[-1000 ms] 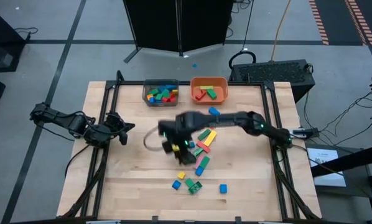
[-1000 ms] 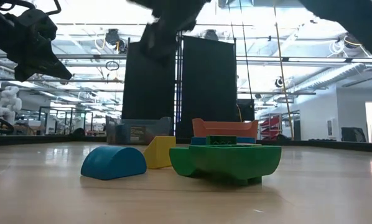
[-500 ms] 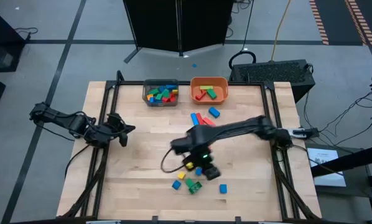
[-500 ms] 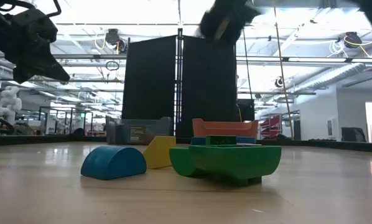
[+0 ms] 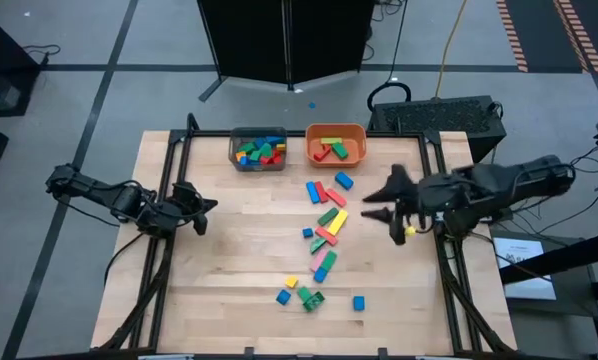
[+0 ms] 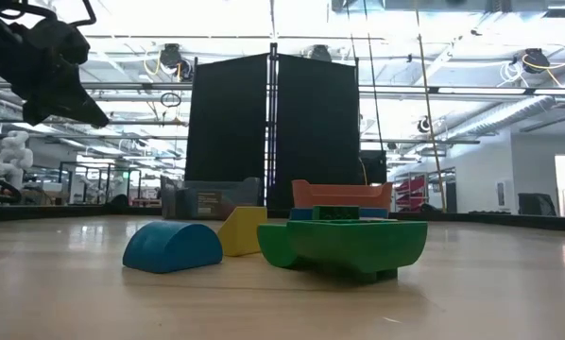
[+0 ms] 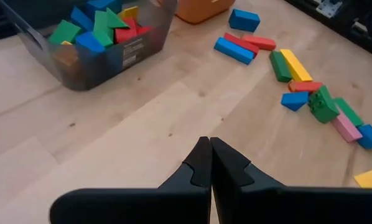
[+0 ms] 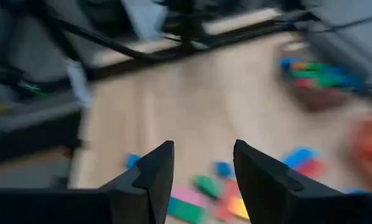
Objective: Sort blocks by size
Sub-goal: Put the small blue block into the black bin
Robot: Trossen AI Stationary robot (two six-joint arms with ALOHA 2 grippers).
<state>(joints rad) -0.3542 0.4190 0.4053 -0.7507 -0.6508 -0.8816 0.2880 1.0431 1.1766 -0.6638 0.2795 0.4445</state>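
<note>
High view: my right gripper (image 5: 382,203) moves empty, fingers apart, beside the blocks (image 5: 326,224); left gripper (image 5: 205,214) pinched closed, idle.

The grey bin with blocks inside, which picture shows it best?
The left wrist view: the grey bin is close, with its blocks plain to see. The high view shows it whole but tiny. The low view shows only its side, far off. The right wrist view is blurred.

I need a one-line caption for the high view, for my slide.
Left arm waits and right arm moves at the table edges, left gripper shut, right gripper open, with loose blocks scattered below two bins.
</note>
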